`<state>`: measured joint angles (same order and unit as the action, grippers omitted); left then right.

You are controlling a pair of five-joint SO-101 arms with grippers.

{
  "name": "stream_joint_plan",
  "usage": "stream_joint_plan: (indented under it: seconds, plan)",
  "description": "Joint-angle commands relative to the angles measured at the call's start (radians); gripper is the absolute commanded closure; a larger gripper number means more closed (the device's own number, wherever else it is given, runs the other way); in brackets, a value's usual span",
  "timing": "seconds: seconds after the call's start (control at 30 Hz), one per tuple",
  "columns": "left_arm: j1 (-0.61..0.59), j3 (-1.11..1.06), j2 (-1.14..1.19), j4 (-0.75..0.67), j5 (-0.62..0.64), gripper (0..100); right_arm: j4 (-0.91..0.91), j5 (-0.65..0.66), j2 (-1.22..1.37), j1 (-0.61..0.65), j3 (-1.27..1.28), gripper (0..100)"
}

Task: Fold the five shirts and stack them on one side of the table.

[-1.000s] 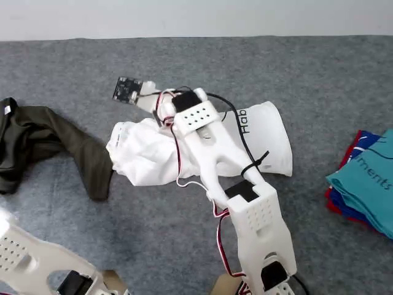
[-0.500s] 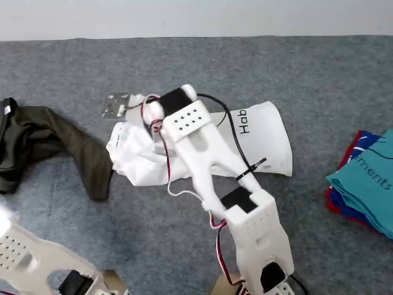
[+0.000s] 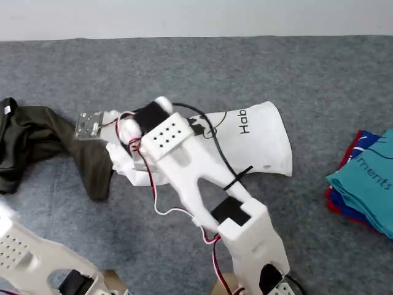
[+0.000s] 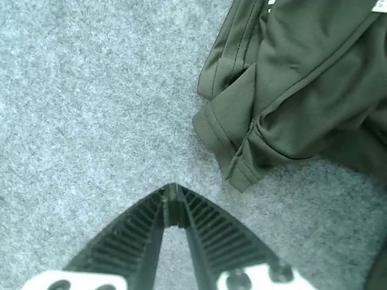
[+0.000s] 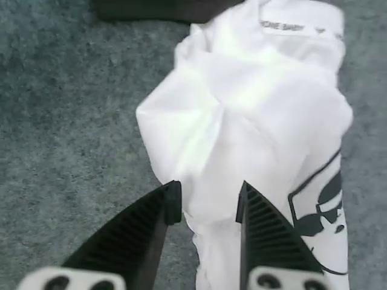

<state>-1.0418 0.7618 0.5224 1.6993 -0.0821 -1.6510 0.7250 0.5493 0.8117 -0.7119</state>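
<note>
A white shirt [image 3: 252, 138] with black print lies crumpled mid-table. My right gripper [image 5: 207, 196] hangs over its left end, open, with nothing between its fingers; from above, the right gripper [image 3: 118, 142] sits under the arm's wrist. A dark olive shirt [image 3: 43, 138] lies bunched at the left edge. My left gripper [image 4: 173, 190] is shut and empty over bare carpet, a short way from the olive shirt [image 4: 302, 90]. Folded shirts [image 3: 368, 181] are stacked at the right, teal on top.
Grey carpet [image 3: 319, 74] covers the table. The left arm's base [image 3: 24, 261] stands at the front left corner. The right arm [image 3: 245, 227] stretches from the front centre across the white shirt. Open carpet lies behind the shirts and at the front right.
My right arm has swung left and toward the front, from the white shirt's back edge to its left end near the olive shirt. The shirts have hardly shifted.
</note>
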Motion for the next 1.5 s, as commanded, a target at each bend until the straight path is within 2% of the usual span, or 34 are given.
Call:
stream_joint_plan:
  seconds: [0.0,0.47,0.67,1.1,1.33,1.47]
  plan:
    - [0.009,0.012,-0.012,0.011,-0.006,100,0.001,-0.04,-0.002,0.022,-0.061,83.7]
    - [0.009,0.01,-0.012,0.008,-0.008,100,0.045,-0.058,0.124,0.007,-0.061,84.6]
    - [0.009,0.01,-0.008,0.005,-0.011,100,0.11,-0.052,0.102,0.004,-0.061,99.2]
    - [0.009,0.01,-0.011,0.006,-0.012,100,0.257,0.011,0.11,-0.145,-0.055,98.7]
    - [0.009,0.01,-0.011,0.008,-0.012,100,0.283,0.006,0.213,-0.157,-0.061,97.8]
    - [0.009,0.01,-0.011,0.008,-0.012,100,0.335,-0.002,0.229,-0.154,-0.061,87.8]
